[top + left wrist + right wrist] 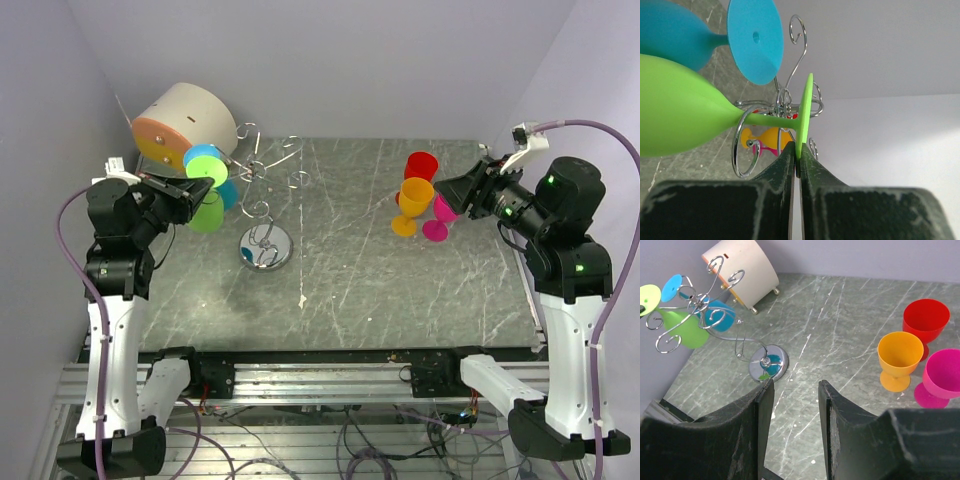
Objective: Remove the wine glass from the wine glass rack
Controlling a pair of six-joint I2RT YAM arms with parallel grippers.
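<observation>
We see the left gripper (797, 152) pressed together on the green wine glass (675, 117). Its two fingers (785, 172) pinch the rim of the glass's round foot, which stands edge-on between them with no gap on either side. The glass hangs on the wine glass rack (790, 102), its stem lying through one of the curled wire hooks, with the bowl on one side of the hook and the foot on the other.

A blue wine glass (752, 40) hangs from a neighbouring hook, just beside the green one. The two bowls are close together, though we cannot tell whether they touch.

The rack stands on the grey marbled table (380, 290) toward its far-left corner. Its mirror-shiny round base (265, 246) rests on the table a little nearer the middle than the hooks, and the twisted stem leans from it toward the back edge. A beige-and-orange cylinder (185, 125) sits in the far-left corner itself, just behind the hooks.

The right gripper (795, 385) is spread, with only bare table showing between its fingers. It hovers by the table's right edge, pointing toward the middle and well apart from the rack. Near it, three more glasses stand upright in a tight group — a red glass (926, 320) farthest back, an orange glass (899, 357) just in front of it, and a pink glass (945, 377) nearest the right edge.
</observation>
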